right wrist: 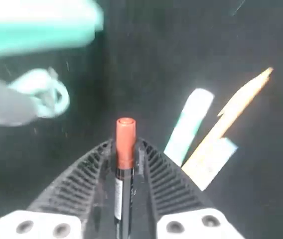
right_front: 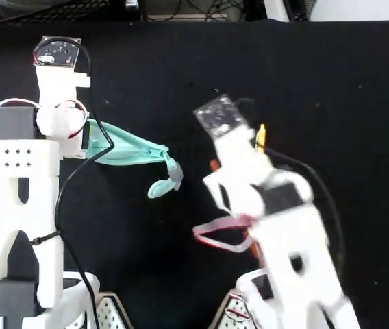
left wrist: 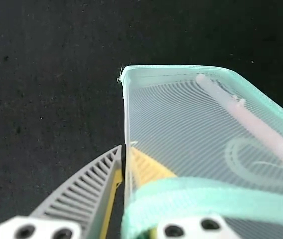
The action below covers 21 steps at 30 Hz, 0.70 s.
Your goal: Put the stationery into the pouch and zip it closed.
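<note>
- L arm stands along left edge of high view; left gripper sits at mid-left of frame.
- Left gripper is clamped on the pouch, pinching one short end: grey finger outside, yellow jaw seen thru the mesh on the other side.
- Pouch = clear mesh w/ teal trim, stretching from L gripper toward frame centre in high view, raised at the gripped end; far end droops.
- Zip-pull loop, teal-grey, hangs off pouch's free end, just left of centre.
- Pale pen lies inside pouch, seen thru mesh.
- R arm comes up from bottom right of high view; right gripper is at frame centre, near the zip-pull loop but apart from it.
- Right gripper is grasping a red-capped pen; the cap pokes out past the fingertips.
- Orange pencil and teal-white stick lie side by side on the black table, outside pouch.
- Pink-red cable loops off R arm, lower centre of high view.
</note>
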Each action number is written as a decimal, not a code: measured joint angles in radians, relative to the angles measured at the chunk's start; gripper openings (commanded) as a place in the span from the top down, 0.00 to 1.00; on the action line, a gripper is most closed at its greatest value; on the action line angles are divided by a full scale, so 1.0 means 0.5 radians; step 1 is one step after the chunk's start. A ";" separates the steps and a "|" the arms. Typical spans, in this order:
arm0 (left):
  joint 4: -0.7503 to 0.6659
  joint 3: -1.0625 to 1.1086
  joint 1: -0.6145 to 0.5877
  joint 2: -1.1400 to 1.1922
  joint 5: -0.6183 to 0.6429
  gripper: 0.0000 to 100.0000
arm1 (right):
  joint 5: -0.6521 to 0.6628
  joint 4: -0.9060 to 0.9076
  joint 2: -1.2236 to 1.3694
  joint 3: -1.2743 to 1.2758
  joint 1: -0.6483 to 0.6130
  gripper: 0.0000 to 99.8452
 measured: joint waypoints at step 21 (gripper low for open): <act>-0.015 0.049 0.000 0.000 0.000 0.97 | -0.003 -1.501 -0.743 -0.104 -1.016 0.99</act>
